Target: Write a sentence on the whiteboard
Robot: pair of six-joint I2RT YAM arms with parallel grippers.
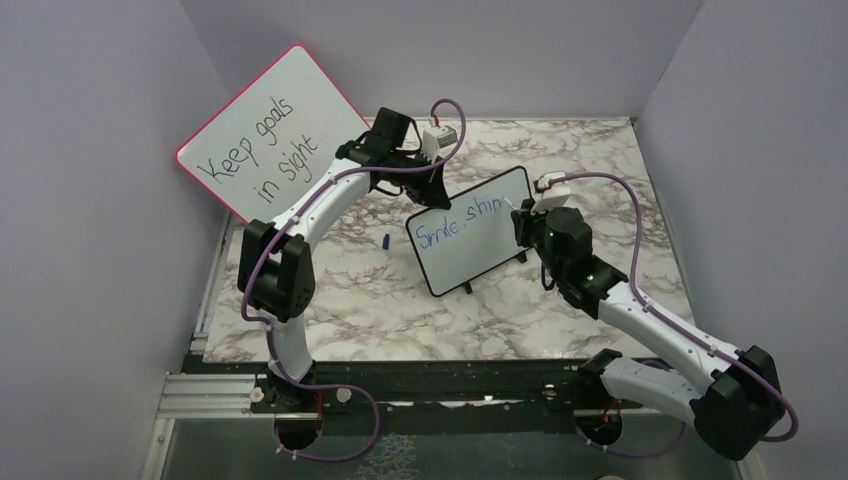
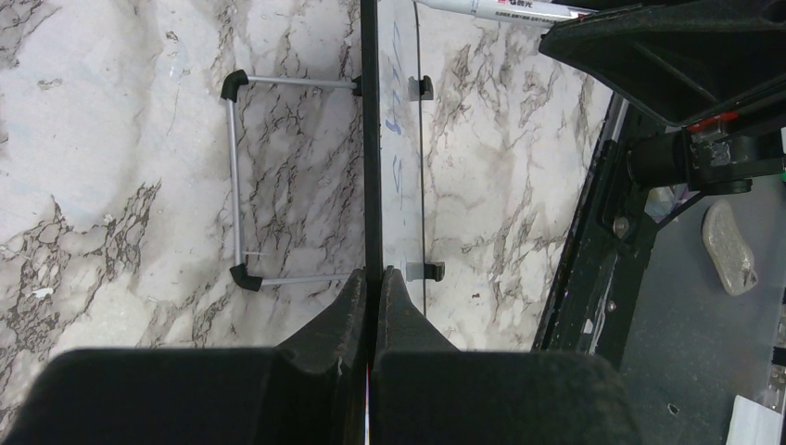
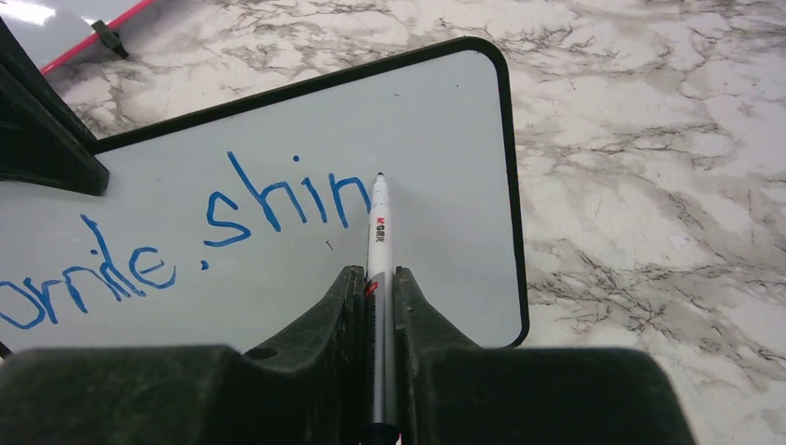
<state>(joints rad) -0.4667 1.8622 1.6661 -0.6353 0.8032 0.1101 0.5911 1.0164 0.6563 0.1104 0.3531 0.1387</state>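
The whiteboard stands tilted on its little feet at mid-table; it also fills the right wrist view. The sentence in blue reads "Smile. shin" on one line. My left gripper is shut on the whiteboard's black top edge, seen edge-on. My right gripper is shut on a white marker. Its tip touches the board just right of the "n". In the top view the right gripper sits at the board's right end and the left gripper above its upper left corner.
A larger red-framed board reading "Keep goals in sight" leans on the back left wall. A small blue cap lies on the marble left of the whiteboard. The board's wire stand rests behind it. Purple walls close in three sides.
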